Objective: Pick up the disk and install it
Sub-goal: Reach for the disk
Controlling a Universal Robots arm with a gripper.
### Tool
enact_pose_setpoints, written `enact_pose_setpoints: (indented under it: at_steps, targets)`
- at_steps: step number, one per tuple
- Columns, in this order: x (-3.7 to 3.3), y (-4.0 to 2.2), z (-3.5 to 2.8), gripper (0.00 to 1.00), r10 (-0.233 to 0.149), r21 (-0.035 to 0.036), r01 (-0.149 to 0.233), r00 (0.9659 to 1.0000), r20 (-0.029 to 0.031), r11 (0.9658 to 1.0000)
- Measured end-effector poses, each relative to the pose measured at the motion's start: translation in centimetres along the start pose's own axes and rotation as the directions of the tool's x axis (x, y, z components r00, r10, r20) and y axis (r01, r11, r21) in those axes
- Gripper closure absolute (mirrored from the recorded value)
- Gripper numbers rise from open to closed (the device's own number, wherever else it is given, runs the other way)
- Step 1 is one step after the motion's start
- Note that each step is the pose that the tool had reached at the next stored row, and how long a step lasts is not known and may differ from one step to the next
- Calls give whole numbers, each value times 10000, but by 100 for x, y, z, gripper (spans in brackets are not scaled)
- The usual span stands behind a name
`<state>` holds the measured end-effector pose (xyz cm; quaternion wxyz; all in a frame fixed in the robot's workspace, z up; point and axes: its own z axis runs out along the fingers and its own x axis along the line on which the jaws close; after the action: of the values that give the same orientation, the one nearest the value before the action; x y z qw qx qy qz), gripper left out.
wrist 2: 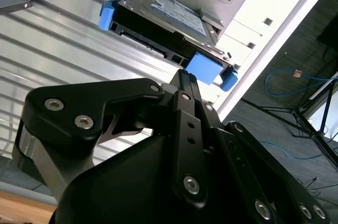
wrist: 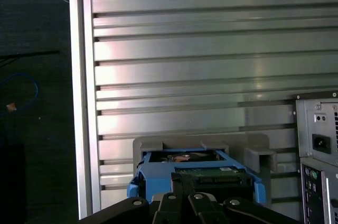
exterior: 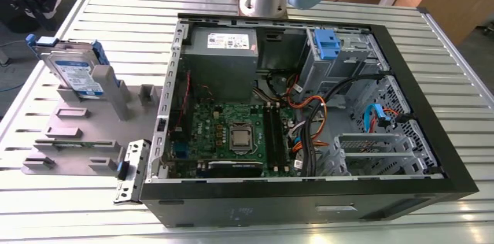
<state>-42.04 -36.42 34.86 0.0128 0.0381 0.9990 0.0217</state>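
1 gripper [wrist 2: 182, 76] is seen in the second wrist view with its fingers closed together on nothing. Beyond it, the disk [wrist 2: 169, 15] is stood upright in a grey holder [exterior: 69, 134] on the slatted table [exterior: 124, 24], beside the opened computer case [exterior: 309, 203].

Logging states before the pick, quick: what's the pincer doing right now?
Pincer: closed, holding nothing; the disk stands in its grey holder.
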Motion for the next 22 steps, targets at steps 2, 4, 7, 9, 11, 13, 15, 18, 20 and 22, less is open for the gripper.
enact_pose_setpoints:
  at_steps: [2,4,7,9,11,13,15,18,20,22]
  targets:
    - [-15,-14,0,89,-1,1,1,10000,-1,10000]
    - [-28,-30,-1,89,0,0,0,10000,-1,10000]
    - [-45,-60,-1,89,0,0,0,10000,0,10000]
    - [-58,-87,-3,89,0,1,0,10000,-1,10000]
    - [-69,-115,-4,89,1,0,-1,10000,-1,10000]
    - [-80,-141,-5,89,0,0,0,10000,-1,10000]
    - [-93,-160,-6,89,1,1,-1,10000,-1,10000]
    - [-120,-185,-5,89,2,0,-2,10000,0,10000]
    - [-141,-191,-4,89,3,1,-3,10000,-1,10000]
    - [-165,-190,-2,89,3,3,-3,10000,-1,10000]
